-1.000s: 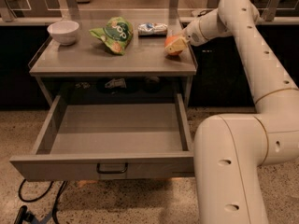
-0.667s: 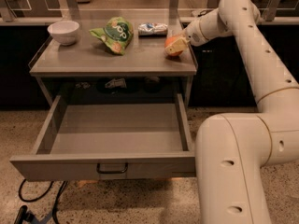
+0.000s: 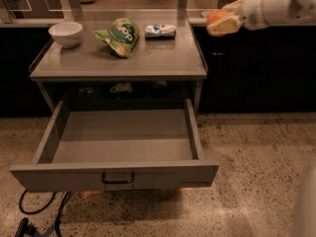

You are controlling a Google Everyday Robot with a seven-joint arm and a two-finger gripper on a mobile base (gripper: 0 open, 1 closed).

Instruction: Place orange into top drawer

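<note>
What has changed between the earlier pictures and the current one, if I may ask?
The gripper, shut on the orange, has carried it up and to the right, from the right side of the table to mid-air beyond its right edge. The top drawer remains open and empty. The white bowl, green snack bag and packet have not moved.

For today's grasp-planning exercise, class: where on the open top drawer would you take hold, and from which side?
Probably the dark handle at the centre of the front panel of the top drawer, coming from the front: its thin horizontal bar suits a pinch from above and below. The gripper is up beyond the right edge of the table, holding the orange.
</note>
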